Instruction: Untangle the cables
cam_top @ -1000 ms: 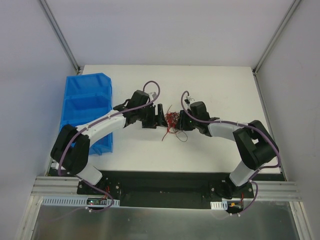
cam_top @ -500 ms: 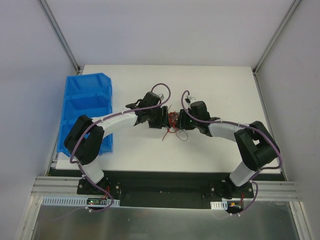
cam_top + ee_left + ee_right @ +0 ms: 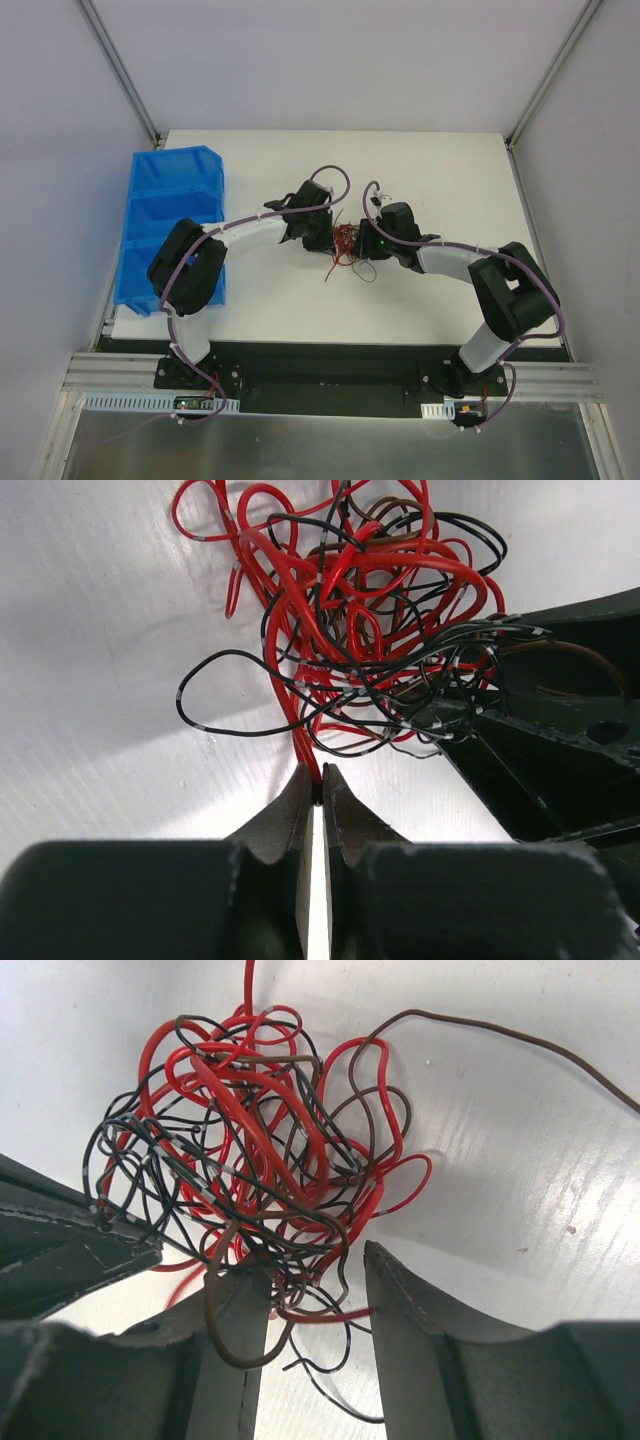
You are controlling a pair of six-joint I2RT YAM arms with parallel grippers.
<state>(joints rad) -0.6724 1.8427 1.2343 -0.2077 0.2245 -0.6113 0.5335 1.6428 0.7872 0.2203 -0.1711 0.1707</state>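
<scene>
The cables (image 3: 345, 243) are a small knot of thin red, black and brown wires on the white table between the two grippers. In the left wrist view the cables (image 3: 350, 620) spread out just ahead of my left gripper (image 3: 320, 785), whose tips are shut on a pair of red strands at the knot's near edge. My left gripper (image 3: 328, 238) meets the knot from the left. My right gripper (image 3: 362, 243) is on its right side. In the right wrist view the right gripper (image 3: 315, 1280) stands open, with loose loops of the cables (image 3: 250, 1140) lying between its fingers.
A blue bin (image 3: 175, 225) with compartments stands at the table's left edge. The right gripper's dark fingers (image 3: 540, 740) fill the right of the left wrist view. The left gripper's finger (image 3: 60, 1240) shows at the left of the right wrist view.
My left arm has reached right to the knot and its jaws have closed on red strands. The right gripper has opened a little wider and stayed in place.
</scene>
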